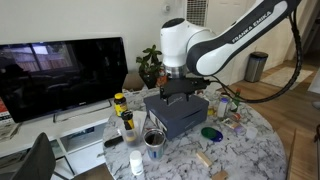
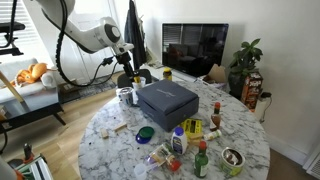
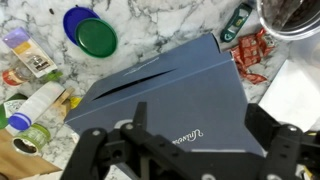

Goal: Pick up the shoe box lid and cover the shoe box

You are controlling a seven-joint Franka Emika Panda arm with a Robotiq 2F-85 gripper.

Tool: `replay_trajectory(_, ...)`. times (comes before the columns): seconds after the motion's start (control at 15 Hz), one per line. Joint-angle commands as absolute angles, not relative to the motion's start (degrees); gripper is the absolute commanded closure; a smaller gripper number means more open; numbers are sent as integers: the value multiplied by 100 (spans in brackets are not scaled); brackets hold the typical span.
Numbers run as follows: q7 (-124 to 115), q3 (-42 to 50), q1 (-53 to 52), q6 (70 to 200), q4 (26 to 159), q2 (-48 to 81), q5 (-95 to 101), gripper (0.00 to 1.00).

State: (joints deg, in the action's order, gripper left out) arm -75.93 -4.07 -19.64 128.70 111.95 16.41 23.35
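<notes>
My gripper (image 3: 185,160) low over shoe box lid (image 3: 170,95), fingers spread wide apart, clamped on nothing I can see. Lid sits on top of shoe box (image 1: 176,122), slightly askew, with dark slit along its 11 o'clock edge. Box mid marble table (image 1: 250,150). Wrist view: green disc (image 3: 97,37) at 11 o'clock of lid, metal cup (image 3: 292,15) at 2 o'clock.

Likely home living room: TV (image 1: 62,75), houseplant (image 2: 245,60).

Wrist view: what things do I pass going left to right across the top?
First the yellow-labelled container → blue and green round lids → shoe box lid → red wrappers → metal cup.
</notes>
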Motion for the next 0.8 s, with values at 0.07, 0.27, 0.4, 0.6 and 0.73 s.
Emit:
replay_trajectory(0.07, -7417, -713, -2030, 12140, 11577, 764, 2452, 0)
replay_trajectory(0.27, -7402, -936, -1997, 11726, 11539, 501, 2509, 0)
replay_trajectory(0.4, -7471, -1013, -1915, 11734, 11287, 692, 2415, 0)
replay_trajectory(0.6, -7470, -1065, -1908, 11630, 11290, 598, 2420, 0)
replay_trajectory(0.73, -7470, -1062, -1897, 11631, 11303, 601, 2426, 0)
